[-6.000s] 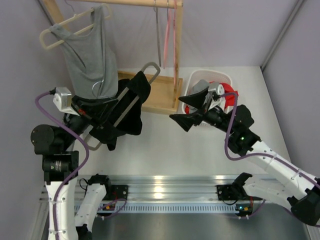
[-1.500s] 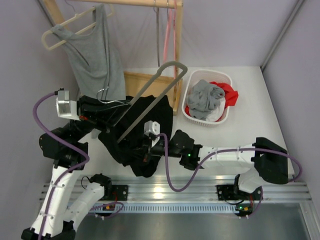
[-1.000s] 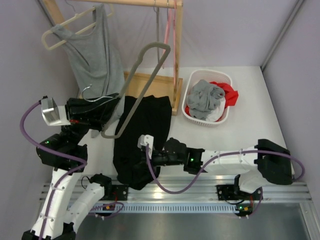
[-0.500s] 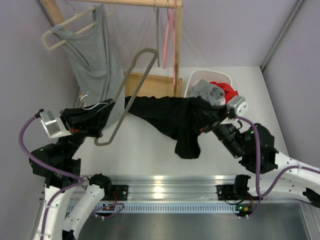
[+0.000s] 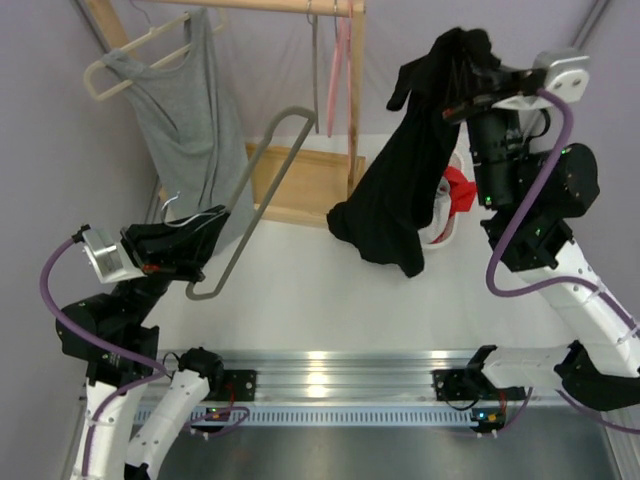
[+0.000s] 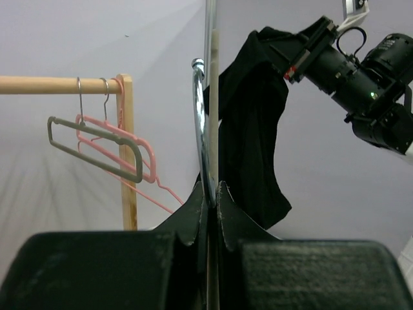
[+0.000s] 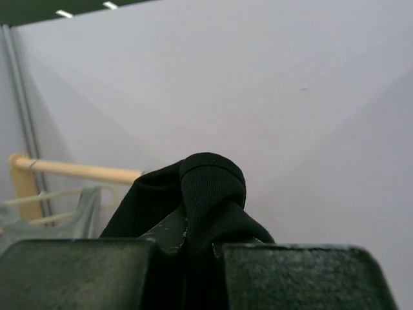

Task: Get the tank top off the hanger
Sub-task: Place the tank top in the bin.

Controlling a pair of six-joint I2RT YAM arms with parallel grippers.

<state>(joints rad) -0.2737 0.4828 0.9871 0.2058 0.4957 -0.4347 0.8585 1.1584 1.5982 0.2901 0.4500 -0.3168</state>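
The black tank top (image 5: 398,190) hangs free in the air at the upper right, bunched at its top in my right gripper (image 5: 452,98), which is shut on it. In the right wrist view a fold of the tank top (image 7: 210,187) bulges out between the closed fingers of the right gripper (image 7: 193,232). The bare grey hanger (image 5: 252,195) slants over the table's left side. My left gripper (image 5: 200,228) is shut on its metal hook. The left wrist view shows the left gripper (image 6: 211,194) pinching the hook (image 6: 201,129), with the tank top (image 6: 248,142) well beyond it, clear of the hanger.
A grey top (image 5: 185,110) hangs on a cream hanger from the wooden rail (image 5: 270,6) at the back left. Pink and grey empty hangers (image 5: 335,70) hang beside the rack's post. A white basket (image 5: 452,205) of clothes sits behind the black garment.
The right arm has swung up and to the right, carrying the black tank top higher in the air. The hanger in the left gripper has barely moved.
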